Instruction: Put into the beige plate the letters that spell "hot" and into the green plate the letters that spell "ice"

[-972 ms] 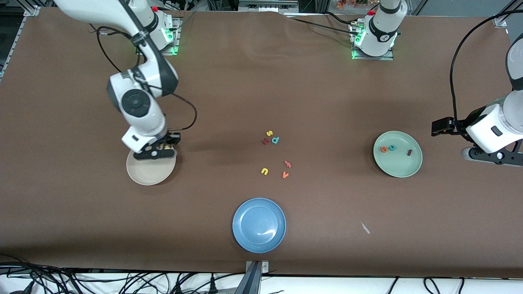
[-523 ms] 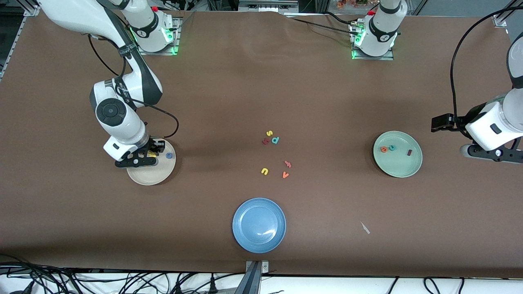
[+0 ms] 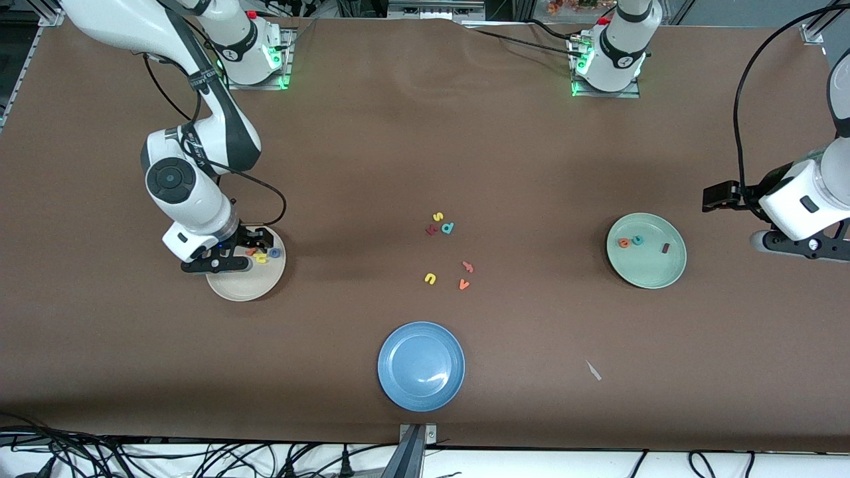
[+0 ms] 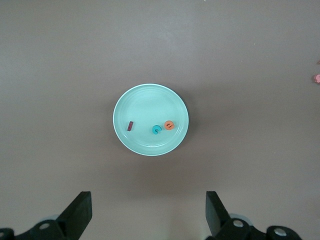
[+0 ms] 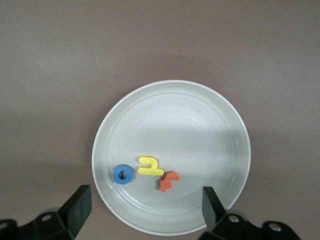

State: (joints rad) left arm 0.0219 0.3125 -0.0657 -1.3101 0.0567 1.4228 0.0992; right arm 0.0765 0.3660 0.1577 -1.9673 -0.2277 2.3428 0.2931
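The beige plate holds the blue o, the yellow h and the orange t, lying close together. My right gripper hangs open over that plate's rim with nothing between its fingers. In the green plate lie the maroon i, the teal c and the orange e. My left gripper waits open and empty beside the green plate, toward the left arm's end.
Loose letters lie mid-table: a yellow s, a teal p, a dark red letter, a yellow u, an orange v and a pinkish-orange one. A blue plate sits nearer the camera. A white scrap lies beside it.
My right gripper has opened, and the orange t now lies in the beige plate beside the h and o. The right arm drew back toward its end of the table.
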